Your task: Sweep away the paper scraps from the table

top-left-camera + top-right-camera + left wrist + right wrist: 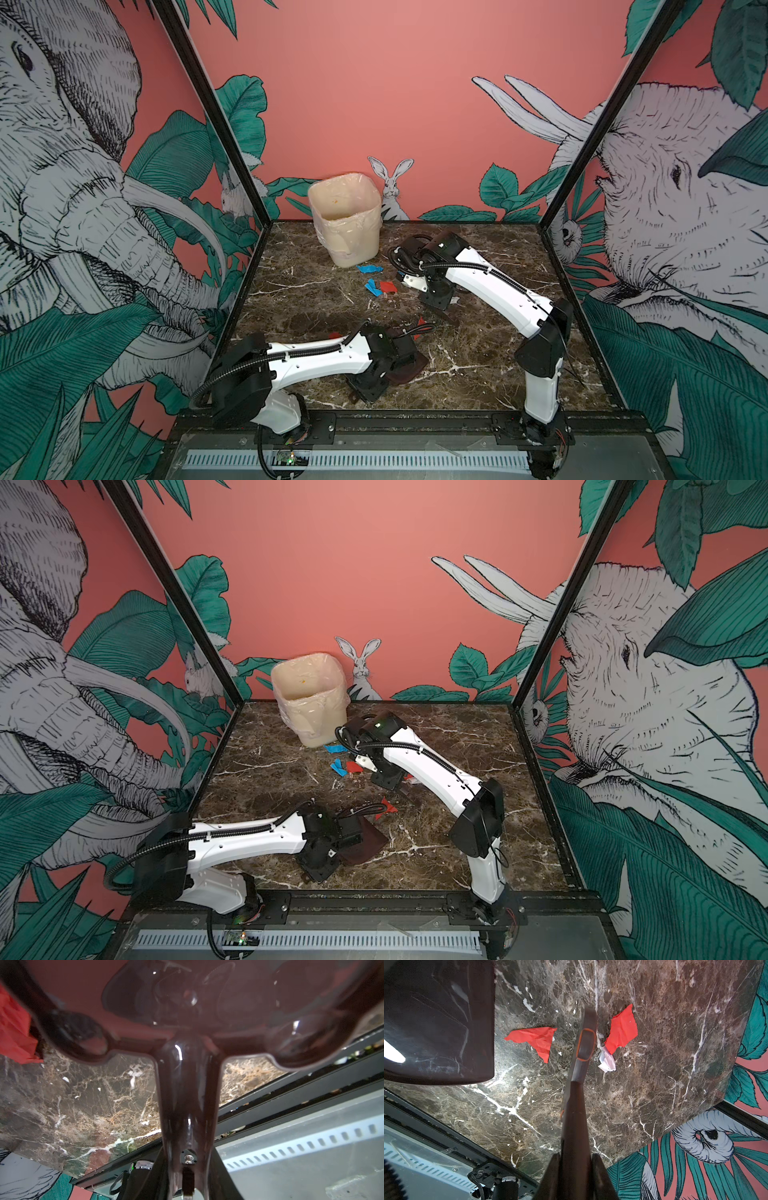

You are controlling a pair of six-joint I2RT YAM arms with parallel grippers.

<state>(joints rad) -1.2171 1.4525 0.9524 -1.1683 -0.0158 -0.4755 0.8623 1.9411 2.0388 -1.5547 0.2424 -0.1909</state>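
Note:
Blue paper scraps [370,269] [372,287] and a red one [388,286] lie mid-table [498,257] in front of the bin. Another red scrap [422,322] lies nearer the front. My right gripper [439,304] [576,1176] is shut on a dark brush handle [577,1105] with orange trim. In the right wrist view the handle's end sits between two red scraps [537,1040] [623,1029], with a white scrap [607,1061] beside it. My left gripper [376,380] [188,1178] is shut on the handle of a dark brown dustpan [409,365] [187,1012] low over the table, a red scrap [14,1032] at its side.
A cream plastic-lined bin [347,224] [309,704] stands at the back of the table, left of centre. Black frame posts rise at the back corners and a black rail [415,419] runs along the front edge. Printed walls close in on three sides.

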